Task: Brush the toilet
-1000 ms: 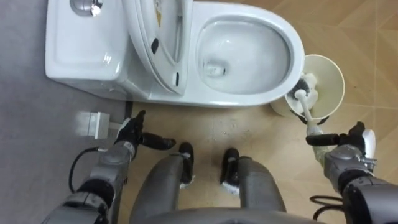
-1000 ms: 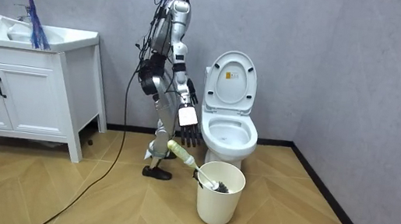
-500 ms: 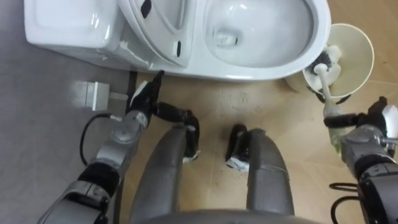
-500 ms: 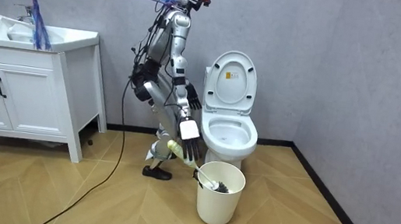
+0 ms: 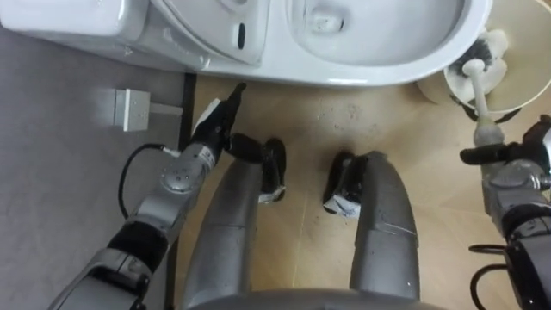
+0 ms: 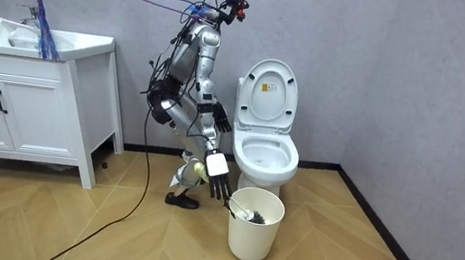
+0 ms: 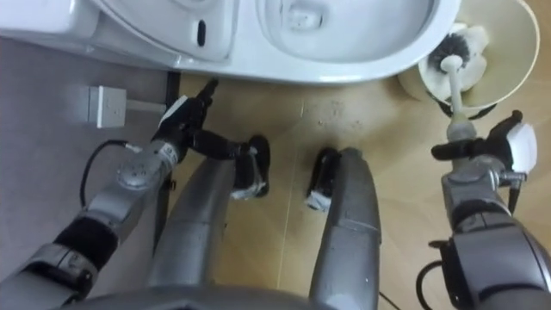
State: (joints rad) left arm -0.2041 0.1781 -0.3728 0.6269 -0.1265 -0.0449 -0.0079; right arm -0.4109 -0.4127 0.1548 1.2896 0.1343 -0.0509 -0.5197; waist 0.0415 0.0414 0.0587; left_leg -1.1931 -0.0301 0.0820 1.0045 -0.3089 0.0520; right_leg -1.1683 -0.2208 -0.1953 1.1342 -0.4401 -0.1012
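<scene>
Left eye view first. White ceramic toilet (image 5: 379, 73) across the top, bowl open. Just beside its front end, on the tan wooden floor (image 5: 310, 116), a round cream plastic bucket (image 5: 523, 82). Inside it, the bristle head of the white long-handled toilet brush (image 5: 479, 95), so not yet at the bowl. Right hand (image 5: 516, 157) low at the right, fingers straight beside the handle's near end. Left hand (image 5: 215, 129) down by the left thigh, fingers released and straight, holding nothing.

Over to the room view. Bent forward at the waist beside the toilet, raised lid (image 6: 267, 94) behind, right hand dipped towards the bucket's rim, brush slanting down into it.

Right eye view now. No grip yet, plainer here: dark thumb across the handle, fingers still straight. Long axis straight away from the hand, head at the far end, handle tilted up out of the bucket. Bowl on the robot's left of the bucket, touching or nearly so. Right hand the nearer by far, already beside the tool. Likely next: close the fingers on the handle, lift the head clear of the rim, then swing left over the bowl. Worth watching for a snag on the bucket's wall.
</scene>
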